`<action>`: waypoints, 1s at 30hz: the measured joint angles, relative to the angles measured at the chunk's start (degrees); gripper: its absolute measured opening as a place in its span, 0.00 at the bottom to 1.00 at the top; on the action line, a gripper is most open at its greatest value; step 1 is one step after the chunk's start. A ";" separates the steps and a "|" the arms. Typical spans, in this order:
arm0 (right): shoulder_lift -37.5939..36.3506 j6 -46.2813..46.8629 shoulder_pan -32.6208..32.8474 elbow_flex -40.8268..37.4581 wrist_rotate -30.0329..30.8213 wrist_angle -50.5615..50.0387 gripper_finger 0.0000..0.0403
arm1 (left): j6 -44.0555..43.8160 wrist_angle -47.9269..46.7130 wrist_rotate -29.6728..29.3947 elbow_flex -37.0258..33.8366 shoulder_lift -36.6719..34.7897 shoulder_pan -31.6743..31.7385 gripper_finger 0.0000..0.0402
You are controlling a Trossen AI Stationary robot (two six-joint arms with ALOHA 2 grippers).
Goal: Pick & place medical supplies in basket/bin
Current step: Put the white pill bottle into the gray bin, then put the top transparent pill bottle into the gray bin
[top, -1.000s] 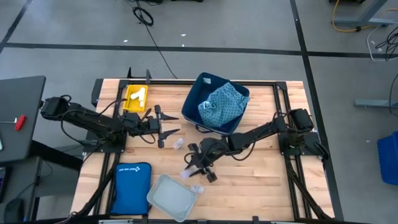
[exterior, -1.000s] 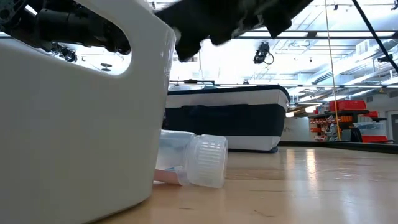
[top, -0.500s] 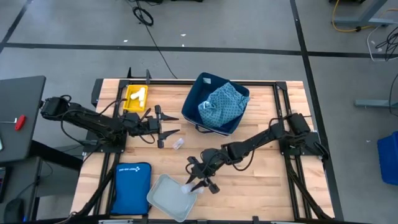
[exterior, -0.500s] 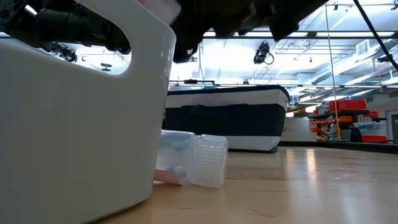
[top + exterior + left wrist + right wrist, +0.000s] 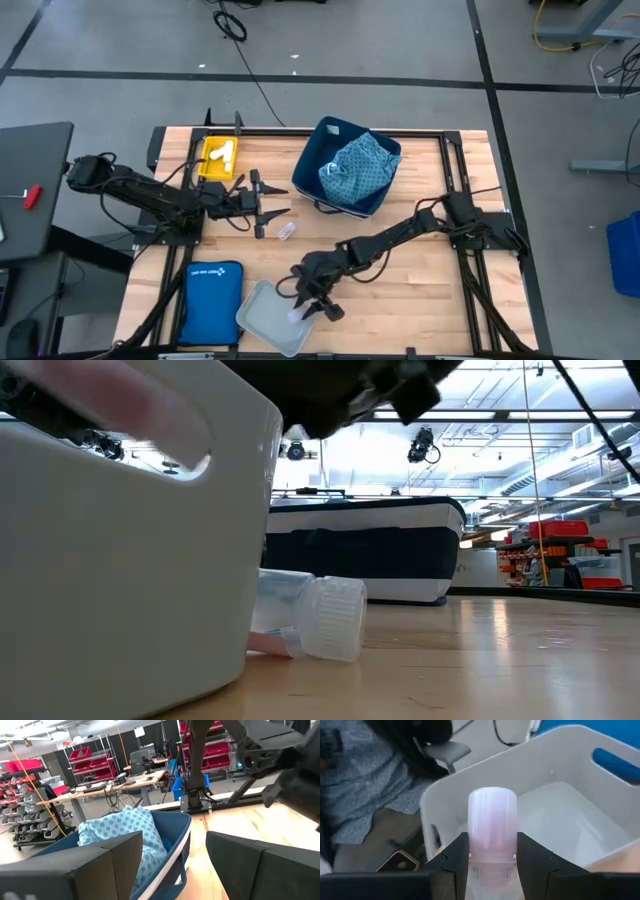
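My right gripper hangs over the shallow grey tray near the table's front edge, shut on a pinkish vial. A second, clear vial lies on its side on the wood; the low view shows this vial beside the tray's wall. A teal patterned cloth lies in the navy bin. My left gripper waits open at mid-table left, level, facing the navy bin. My right gripper pinches the vial between its two fingers near the vial's ribbed end. The vial lies along the fingers, and its rounded free end sticks out past them. The fingers slant down from the table's right, and the vial is clear above the tray.
A small yellow bin with pale items stands at the far left. A flat blue zip pouch lies just left of the tray. Bare wood stretches between the tray and the right arm's base.
My right gripper has carried the pinkish vial toward the table's near edge and left, sinking a little and tipping down. It has gone from the bare wood beside the tray to over the tray.
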 joint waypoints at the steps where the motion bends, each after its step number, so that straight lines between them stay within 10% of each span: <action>1: 0.60 -0.12 -0.04 1.02 0.23 -0.87 0.32 | -0.10 -0.22 -0.01 0.00 0.02 0.00 0.56; 30: -0.33 -1.98 0.57 2.04 6.62 -4.60 0.49 | -1.06 -1.41 0.01 0.00 0.02 -0.04 0.56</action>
